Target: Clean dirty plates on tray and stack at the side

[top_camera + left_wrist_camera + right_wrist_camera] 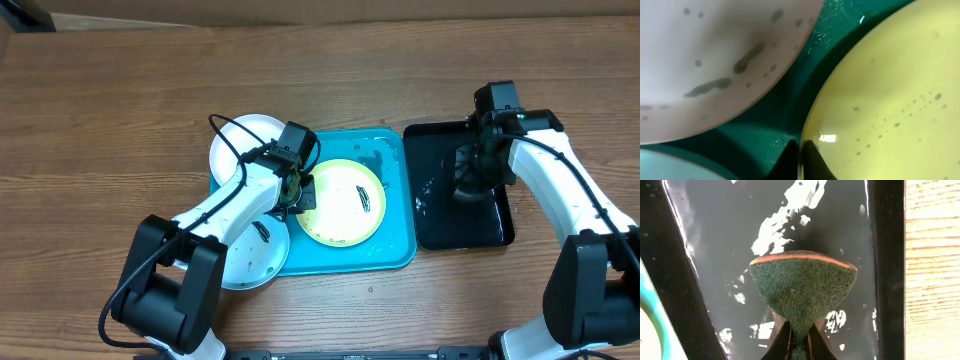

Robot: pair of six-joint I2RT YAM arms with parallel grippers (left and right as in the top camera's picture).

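wooden table [100,100]: three plates [335,215], two trays [395,257]

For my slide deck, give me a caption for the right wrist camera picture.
Right gripper shut on a green sponge over the wet black tray, wooden table at right.

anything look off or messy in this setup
Dark smears mark the white plate and the yellow-green plate. The white plate and the pale-blue plate overhang the turquoise tray's left end. Water spots the black tray.
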